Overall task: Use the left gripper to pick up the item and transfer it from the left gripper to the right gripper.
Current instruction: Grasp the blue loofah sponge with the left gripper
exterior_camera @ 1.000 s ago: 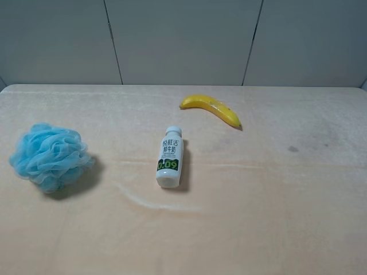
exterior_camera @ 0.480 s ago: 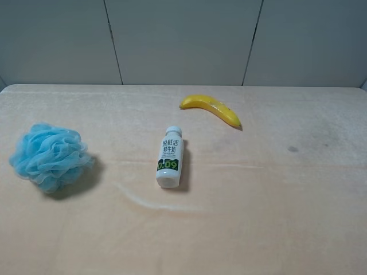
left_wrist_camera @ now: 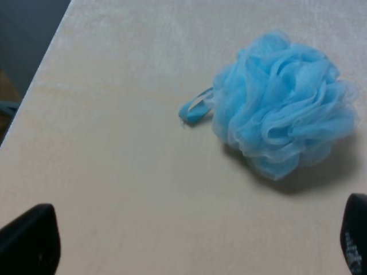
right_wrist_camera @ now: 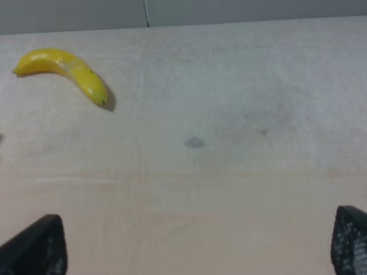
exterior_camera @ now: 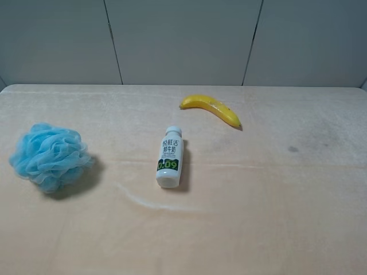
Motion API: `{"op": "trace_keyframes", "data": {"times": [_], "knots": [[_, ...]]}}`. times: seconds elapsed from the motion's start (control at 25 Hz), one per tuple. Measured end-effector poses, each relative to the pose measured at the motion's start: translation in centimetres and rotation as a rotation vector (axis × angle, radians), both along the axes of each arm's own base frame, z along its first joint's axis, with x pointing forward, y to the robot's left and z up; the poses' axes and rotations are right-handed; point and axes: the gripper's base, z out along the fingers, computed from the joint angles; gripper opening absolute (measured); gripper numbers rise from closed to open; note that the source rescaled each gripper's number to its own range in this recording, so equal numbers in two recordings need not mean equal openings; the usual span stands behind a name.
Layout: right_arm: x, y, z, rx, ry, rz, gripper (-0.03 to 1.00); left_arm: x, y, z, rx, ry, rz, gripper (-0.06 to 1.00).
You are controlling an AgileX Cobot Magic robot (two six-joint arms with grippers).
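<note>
The light-blue mesh bath puff [exterior_camera: 50, 156] lies on the beige table at the far left; it also shows in the left wrist view [left_wrist_camera: 284, 103], with a short blue loop at its side. The left gripper [left_wrist_camera: 192, 243] is open, its black fingertips [left_wrist_camera: 31, 240] wide apart, and the puff lies ahead of them, untouched. The right gripper [right_wrist_camera: 198, 246] is open and empty, its fingertips [right_wrist_camera: 37, 246] spread over bare table. Neither arm shows in the exterior high view.
A white bottle [exterior_camera: 170, 156] with a green label lies at the table's middle. A yellow banana [exterior_camera: 211, 109] lies behind it, also in the right wrist view [right_wrist_camera: 63, 71]. A small dark spot [exterior_camera: 293, 149] marks the cloth at the right. A grey wall stands behind.
</note>
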Motion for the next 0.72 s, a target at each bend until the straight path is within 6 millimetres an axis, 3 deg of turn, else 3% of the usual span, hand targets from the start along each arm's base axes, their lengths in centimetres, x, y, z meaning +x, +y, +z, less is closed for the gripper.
{"op": "trace_keyframes", "data": {"times": [0.16,0.32,0.48,0.72], "knots": [[0.0,0.0,0.0,0.0,0.0,0.0,1.0,0.2,0.0,1.1,0.004,0.032,-0.003,0.97],[0.0,0.0,0.0,0.0,0.002,0.0,1.0,1.7,0.3,3.2,0.004,0.146,-0.012,0.97],[0.0,0.0,0.0,0.0,0.001,0.0,1.0,4.4,0.7,4.8,-0.008,0.243,-0.015,0.97],[0.0,0.0,0.0,0.0,0.001,0.0,1.0,7.7,0.9,5.5,-0.024,0.319,-0.057,0.96]]}}
